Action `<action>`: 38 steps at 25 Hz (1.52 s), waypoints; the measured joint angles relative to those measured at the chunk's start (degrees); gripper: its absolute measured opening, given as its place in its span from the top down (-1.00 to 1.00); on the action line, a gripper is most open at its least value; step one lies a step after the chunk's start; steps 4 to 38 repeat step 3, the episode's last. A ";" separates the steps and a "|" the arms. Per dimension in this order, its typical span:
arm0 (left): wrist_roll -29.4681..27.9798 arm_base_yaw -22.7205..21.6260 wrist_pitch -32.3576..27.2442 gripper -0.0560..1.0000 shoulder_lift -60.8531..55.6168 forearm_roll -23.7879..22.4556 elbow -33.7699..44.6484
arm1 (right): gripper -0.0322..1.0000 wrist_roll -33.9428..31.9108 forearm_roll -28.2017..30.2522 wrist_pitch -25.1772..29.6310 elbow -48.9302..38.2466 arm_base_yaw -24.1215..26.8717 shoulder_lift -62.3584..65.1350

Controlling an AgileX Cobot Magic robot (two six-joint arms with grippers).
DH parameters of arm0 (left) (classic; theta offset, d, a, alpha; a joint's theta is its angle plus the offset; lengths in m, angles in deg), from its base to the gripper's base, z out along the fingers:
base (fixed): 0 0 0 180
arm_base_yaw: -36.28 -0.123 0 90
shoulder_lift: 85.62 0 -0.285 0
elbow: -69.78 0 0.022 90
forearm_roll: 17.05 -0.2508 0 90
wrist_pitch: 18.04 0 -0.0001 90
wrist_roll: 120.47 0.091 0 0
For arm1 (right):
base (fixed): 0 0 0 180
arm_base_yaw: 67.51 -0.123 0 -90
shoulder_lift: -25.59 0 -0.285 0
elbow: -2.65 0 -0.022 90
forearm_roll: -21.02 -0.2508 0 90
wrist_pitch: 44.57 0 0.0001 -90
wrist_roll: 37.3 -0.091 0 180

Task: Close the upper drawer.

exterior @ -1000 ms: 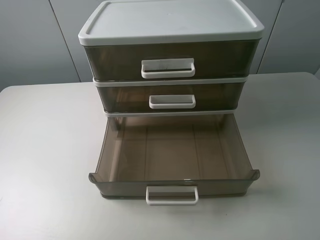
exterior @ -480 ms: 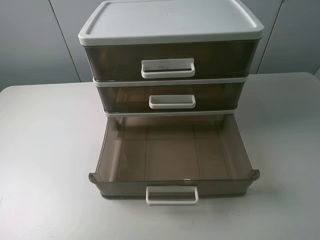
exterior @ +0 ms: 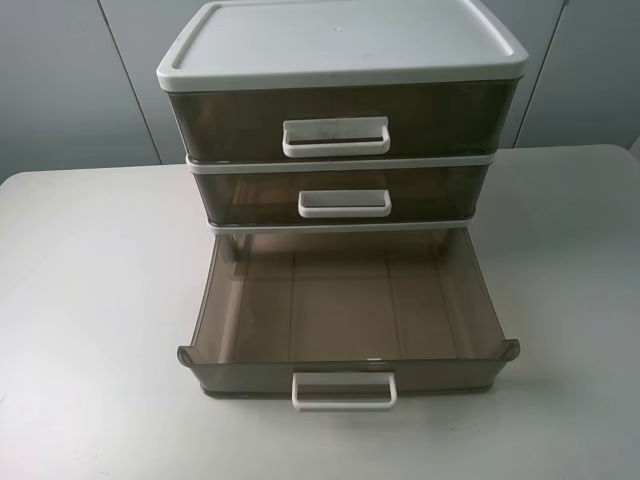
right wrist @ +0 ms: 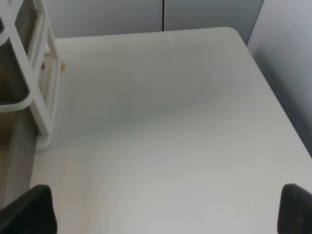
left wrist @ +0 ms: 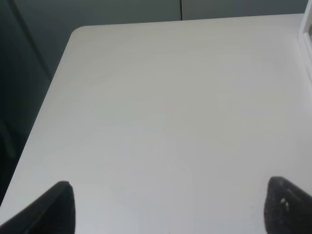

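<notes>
The left pincer (left wrist: 168, 210) hangs over bare table (left wrist: 161, 112) with its two dark fingertips (left wrist: 54, 210) far apart and nothing between them. The right pincer (right wrist: 168, 210) is the same, spread wide and empty, with the side of the cabinet (right wrist: 41, 92) off to one edge of its view. Neither arm shows in the high view. There the cabinet stands at the back middle of the table, a white lid (exterior: 340, 40) on top and three brown see-through drawers below. The upper drawer (exterior: 440, 115) sits directly under the lid. It has a tall front and a wide white loop handle (exterior: 336, 137), and its front looks flush with the frame, so it seems to be pushed in already. The middle drawer (exterior: 440, 190) also looks shut. Only the bottom drawer (exterior: 340, 300) is pulled well out toward the camera, and it is empty. The upper drawer is probably thin, stiff plastic, light and smooth, and it should slide with little force. Gripping is likely unnecessary, since a flat push on the front near the handle would seat it. A push at the middle should keep it from skewing in its rails. The cabinet itself looks light enough to slide back on the table under a hard shove.
</notes>
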 joint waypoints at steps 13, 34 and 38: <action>0.00 0.00 0.00 -0.51 0.00 0.00 0.00 | -0.40 0.15 -0.68 0.00 0.00 0.00 0.00; 0.00 0.00 0.00 -0.51 0.00 0.00 0.00 | -0.40 0.15 -0.68 0.00 0.00 0.00 0.00; 0.00 0.00 0.00 -0.51 0.00 0.00 0.00 | -0.40 0.15 -0.68 0.00 0.00 0.00 0.00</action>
